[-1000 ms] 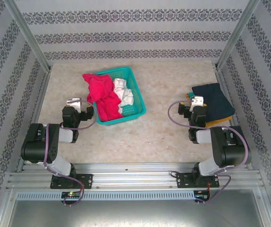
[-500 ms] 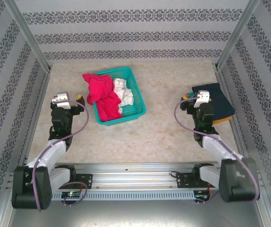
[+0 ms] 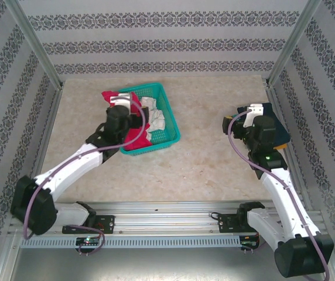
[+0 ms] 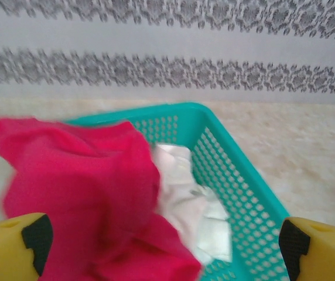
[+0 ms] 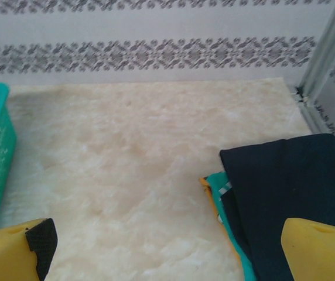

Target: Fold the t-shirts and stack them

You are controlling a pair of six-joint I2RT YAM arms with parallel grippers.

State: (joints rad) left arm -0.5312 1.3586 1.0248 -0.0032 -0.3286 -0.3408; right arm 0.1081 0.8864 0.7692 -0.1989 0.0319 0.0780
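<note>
left fingers (image 4: 3, 249) spread wide over the crumpled crimson-pink cloth t-shirt (image 4: 79, 187) in the teal mesh basket (image 4: 238, 181), probably lining up a grab; right fingers (image 5: 3, 256) apart too

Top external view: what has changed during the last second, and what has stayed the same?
The left arm unfolded from the near left and reached forward to the teal basket. Its jaws stand open above the crimson-pink shirt, holding nothing. The right arm stretched forward over the folded navy shirt, jaws open too. The basket, both shirts and the white cloth stayed in place.
</note>
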